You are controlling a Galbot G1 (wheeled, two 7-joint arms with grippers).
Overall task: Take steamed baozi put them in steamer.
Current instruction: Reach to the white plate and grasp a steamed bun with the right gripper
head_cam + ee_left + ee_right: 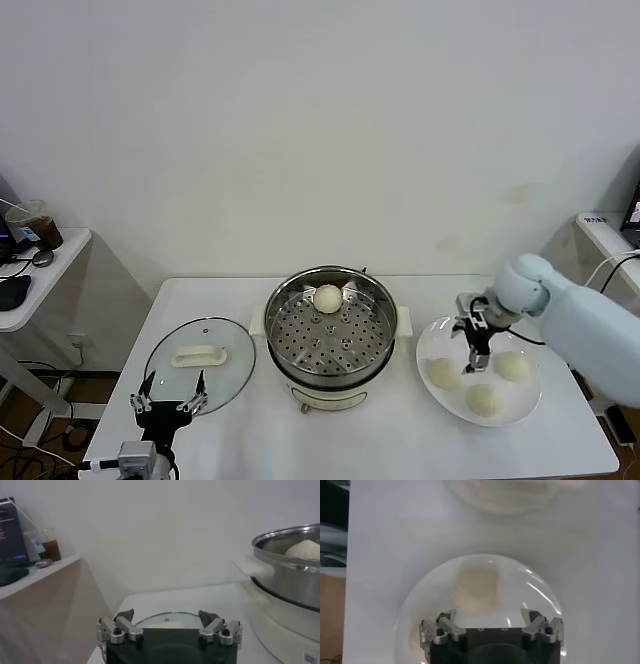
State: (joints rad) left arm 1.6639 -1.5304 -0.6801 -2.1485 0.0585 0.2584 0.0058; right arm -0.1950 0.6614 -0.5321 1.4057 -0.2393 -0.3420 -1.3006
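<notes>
Inside the steamer (330, 335), toward its far rim, sits one baozi (328, 297); three more (484, 400) lie on the plate (432, 338) to the steamer's right. Above that plate my right gripper (476, 362) hangs pointing down, fingers apart, partly hiding it. My left gripper (168, 404) rests open by the glass lid (200, 362), left of the steamer.
</notes>
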